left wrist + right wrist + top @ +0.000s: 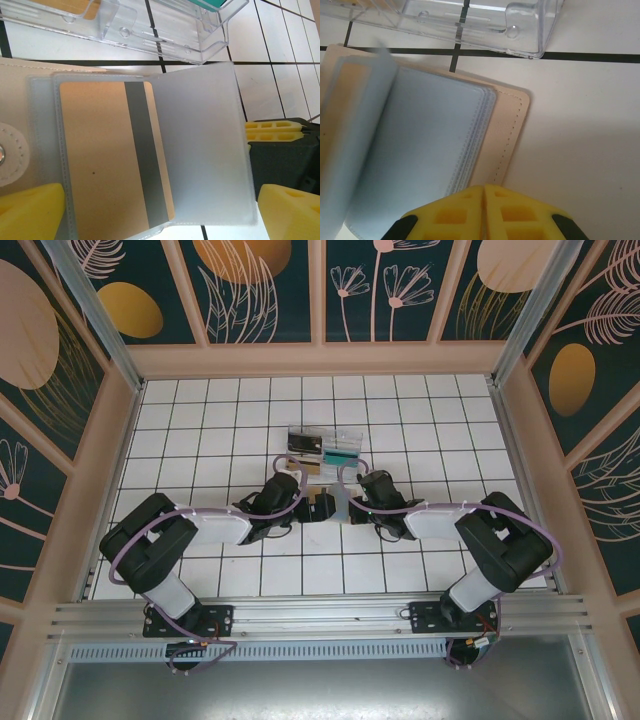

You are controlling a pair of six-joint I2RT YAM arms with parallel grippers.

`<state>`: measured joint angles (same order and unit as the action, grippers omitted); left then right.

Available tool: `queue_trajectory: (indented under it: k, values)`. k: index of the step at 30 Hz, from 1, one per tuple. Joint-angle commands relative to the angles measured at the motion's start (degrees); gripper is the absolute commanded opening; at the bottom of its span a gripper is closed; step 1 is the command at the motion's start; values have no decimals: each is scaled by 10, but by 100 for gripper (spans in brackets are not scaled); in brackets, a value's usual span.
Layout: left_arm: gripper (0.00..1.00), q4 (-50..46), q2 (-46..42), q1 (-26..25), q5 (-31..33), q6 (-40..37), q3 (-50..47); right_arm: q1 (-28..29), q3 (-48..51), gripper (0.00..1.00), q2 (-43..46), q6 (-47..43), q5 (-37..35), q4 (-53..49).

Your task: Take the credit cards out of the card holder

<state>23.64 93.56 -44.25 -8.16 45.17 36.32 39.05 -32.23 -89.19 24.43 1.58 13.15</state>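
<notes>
Left gripper [160,220] stood spread wide over the open tan folding card holder [20,100]; its wrist view revealed a tan, dark-striped credit card [110,160] in a frosted sleeve [205,150]. Right gripper [484,202], pressed together, sat at the holder's stitched edge. Just beyond lay a clear plastic tray [470,25].

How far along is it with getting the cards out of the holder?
Done: the holder lies open, sleeves fanned. In hand: nothing gripped; the left gripper is open above a striped card in its sleeve, the right gripper shut at the holder's edge. Left: pull that card out; other sleeves can't be checked.
</notes>
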Motion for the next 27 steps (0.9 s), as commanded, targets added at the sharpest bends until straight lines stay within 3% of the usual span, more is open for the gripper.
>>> queue_trajectory:
  k: [1, 12, 17, 22, 27]
  values:
    - [99, -13, -20, -3, 4, -3, 2, 0, 1, 13, -9, 8, 1, -14]
    - [99, -59, -42, 1, 57, -23, 3, -6, 13, 20, 87, 51, -21, -19]
    - [82, -63, -37, 17, 75, -38, 1, -4, 11, 21, 100, 104, 30, 24]
    - [60, -62, -13, 29, 78, -54, 12, 7, 0, 20, 49, 156, 90, 94]
    - [50, -52, 6, 37, 69, -58, 10, 22, -28, 19, -7, 186, 97, 113]
